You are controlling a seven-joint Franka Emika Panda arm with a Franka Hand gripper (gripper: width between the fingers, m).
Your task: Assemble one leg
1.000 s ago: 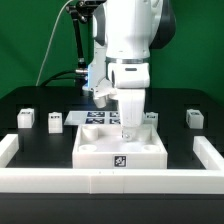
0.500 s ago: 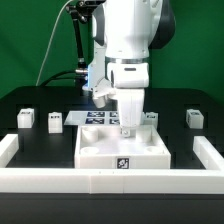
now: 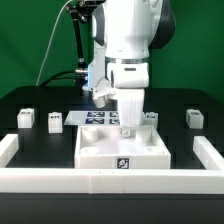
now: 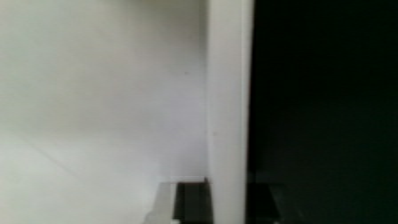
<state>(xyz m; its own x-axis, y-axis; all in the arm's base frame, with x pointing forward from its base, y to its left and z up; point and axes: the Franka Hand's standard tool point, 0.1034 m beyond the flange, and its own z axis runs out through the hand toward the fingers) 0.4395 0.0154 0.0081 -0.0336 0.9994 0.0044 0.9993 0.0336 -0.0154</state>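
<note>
The large white square tray-like piece lies in the middle of the table, with a marker tag on its front face. My gripper points straight down over its far middle part. It is shut on the thin rim of the tray-like piece. In the wrist view the rim is a narrow white strip between the two dark fingers. My gripper sits at the picture's edge there.
Two loose legs stand at the exterior view's left, one leg at its right, and another just beside my gripper. The marker board lies behind the tray-like piece. A white wall fences the front and sides.
</note>
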